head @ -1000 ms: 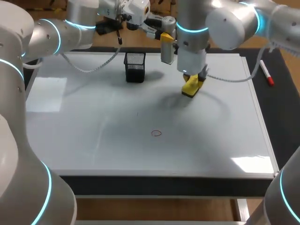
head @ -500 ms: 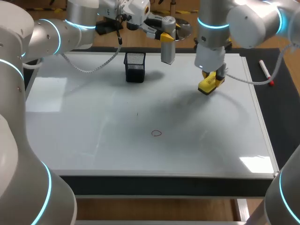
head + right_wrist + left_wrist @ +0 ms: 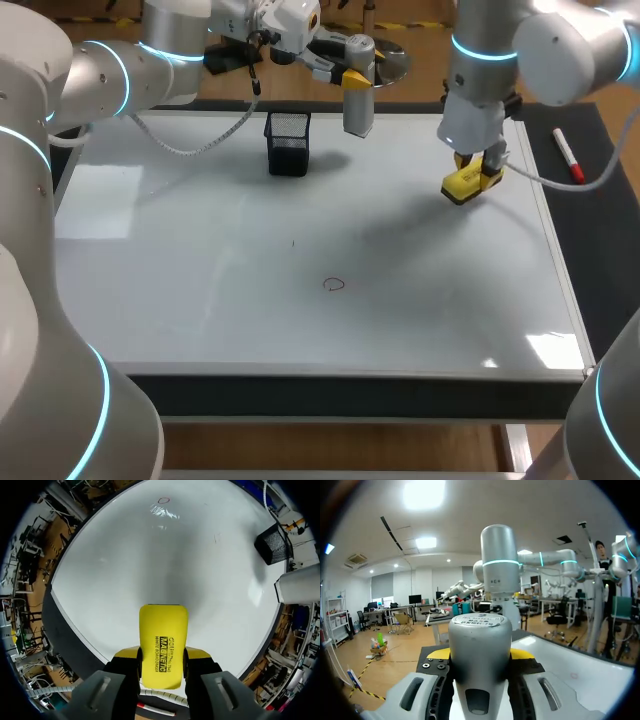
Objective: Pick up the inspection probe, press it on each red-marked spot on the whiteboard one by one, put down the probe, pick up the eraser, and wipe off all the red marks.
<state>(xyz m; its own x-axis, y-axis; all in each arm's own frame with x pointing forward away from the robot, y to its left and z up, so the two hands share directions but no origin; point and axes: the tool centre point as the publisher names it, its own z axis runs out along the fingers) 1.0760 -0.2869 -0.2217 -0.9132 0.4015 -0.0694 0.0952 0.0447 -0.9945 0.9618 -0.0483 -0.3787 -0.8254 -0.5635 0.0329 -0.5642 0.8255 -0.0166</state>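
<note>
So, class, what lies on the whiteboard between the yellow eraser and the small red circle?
Nothing: from the eraser to the red circle the whiteboard is bare, crossed only by a soft shadow. Both the head and right wrist views show this.

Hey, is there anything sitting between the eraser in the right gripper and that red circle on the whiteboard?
Nothing visible. Only bare whiteboard lies between the eraser in the right gripper and the red circle. The black mesh cup and the probe in the left gripper are at the far edge, off that line.
</note>
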